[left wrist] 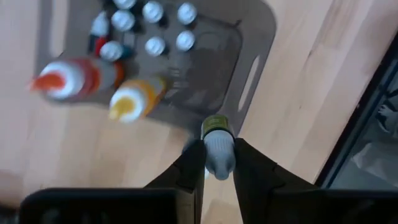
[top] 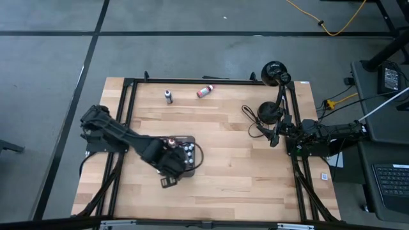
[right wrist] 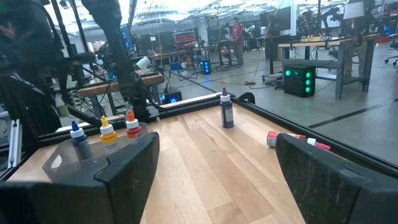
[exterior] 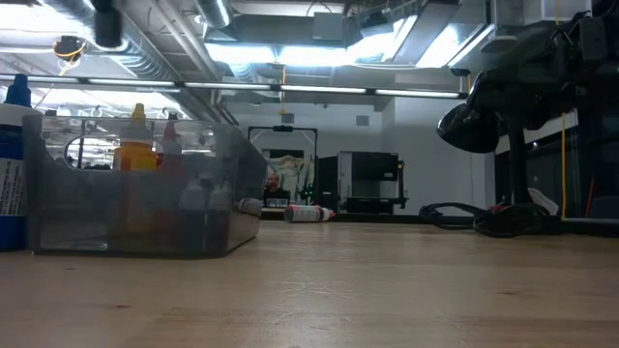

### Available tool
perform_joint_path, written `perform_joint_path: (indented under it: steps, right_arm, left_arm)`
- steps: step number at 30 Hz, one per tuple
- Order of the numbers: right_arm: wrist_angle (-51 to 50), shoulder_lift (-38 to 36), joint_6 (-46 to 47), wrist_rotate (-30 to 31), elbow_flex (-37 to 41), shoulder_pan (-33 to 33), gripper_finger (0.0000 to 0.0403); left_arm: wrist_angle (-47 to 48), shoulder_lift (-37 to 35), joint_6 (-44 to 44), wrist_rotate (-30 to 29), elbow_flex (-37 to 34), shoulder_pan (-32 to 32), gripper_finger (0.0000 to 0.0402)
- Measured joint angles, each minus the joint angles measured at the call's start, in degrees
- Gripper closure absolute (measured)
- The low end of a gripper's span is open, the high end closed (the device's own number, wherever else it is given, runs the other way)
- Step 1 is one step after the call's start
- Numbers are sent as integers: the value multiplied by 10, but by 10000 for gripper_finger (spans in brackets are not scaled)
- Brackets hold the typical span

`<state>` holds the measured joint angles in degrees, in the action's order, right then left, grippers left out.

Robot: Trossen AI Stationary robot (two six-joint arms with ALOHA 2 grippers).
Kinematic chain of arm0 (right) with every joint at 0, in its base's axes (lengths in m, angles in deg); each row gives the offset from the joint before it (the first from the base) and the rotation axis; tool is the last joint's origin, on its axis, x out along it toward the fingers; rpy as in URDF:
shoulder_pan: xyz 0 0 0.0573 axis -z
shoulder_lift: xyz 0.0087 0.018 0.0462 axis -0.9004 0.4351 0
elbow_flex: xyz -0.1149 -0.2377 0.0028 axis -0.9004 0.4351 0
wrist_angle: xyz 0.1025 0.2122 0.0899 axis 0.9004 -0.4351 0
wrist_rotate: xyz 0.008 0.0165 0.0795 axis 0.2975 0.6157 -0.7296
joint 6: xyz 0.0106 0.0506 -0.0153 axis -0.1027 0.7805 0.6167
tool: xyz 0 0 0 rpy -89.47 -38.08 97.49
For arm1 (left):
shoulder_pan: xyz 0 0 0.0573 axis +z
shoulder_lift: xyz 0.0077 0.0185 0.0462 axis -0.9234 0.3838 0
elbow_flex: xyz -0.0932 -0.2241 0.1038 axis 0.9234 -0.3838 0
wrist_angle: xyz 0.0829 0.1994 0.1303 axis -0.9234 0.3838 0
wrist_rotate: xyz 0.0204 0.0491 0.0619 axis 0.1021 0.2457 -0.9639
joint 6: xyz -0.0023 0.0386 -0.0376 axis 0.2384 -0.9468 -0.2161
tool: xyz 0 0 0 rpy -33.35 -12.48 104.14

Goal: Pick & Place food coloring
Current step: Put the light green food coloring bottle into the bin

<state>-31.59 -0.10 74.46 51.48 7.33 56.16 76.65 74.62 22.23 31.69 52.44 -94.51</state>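
My left gripper [top: 172, 167] [left wrist: 219, 152] is shut on a tiny food coloring bottle [left wrist: 217, 142] with a pale grey cap and an olive body, beside the near edge of the dark grey tray [top: 192, 142] [left wrist: 249, 37]. The tray holds several small white-capped bottles [left wrist: 153, 11], a red bottle [left wrist: 68, 79] and a yellow-orange bottle [left wrist: 134, 99]. A dark bottle [top: 169, 96] [right wrist: 227, 112] stands on its base near the far edge. A red-and-white one [top: 204, 91] [right wrist: 292, 140] lies on its side next to it. My right gripper [top: 273, 137] [right wrist: 214, 165] is open and empty at the table's right side. My left gripper pinches the small bottle by its pale cap [left wrist: 219, 163] between its two fingers [left wrist: 193, 165]. The fingers point down from above. The bottle hangs upright below them, its olive body [left wrist: 217, 126] over the wood just outside the tray's rim. Its base is well clear of the table.
A black lamp-like object [top: 275, 73] and its base with a cable [top: 267, 115] stand at the far right. A black frame rail [top: 192, 80] runs round the table. In the low view the tray [exterior: 135, 193] stands at the left, with bare wood to the right of it.
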Motion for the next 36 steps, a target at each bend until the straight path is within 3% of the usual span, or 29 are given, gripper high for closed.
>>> perform_joint_path:
  steps: [10,22,36]
  right_arm:
    - [0,0,0,0,0,0,80]
    - [0,0,0,0,0,0,80]
    - [0,0,0,0,0,0,80]
  left_arm:
    - [-72,86,-76,11,0,30,344]
    - [-113,158,-106,-11,0,37,344]
    - [-170,186,-118,-25,-27,40,345]
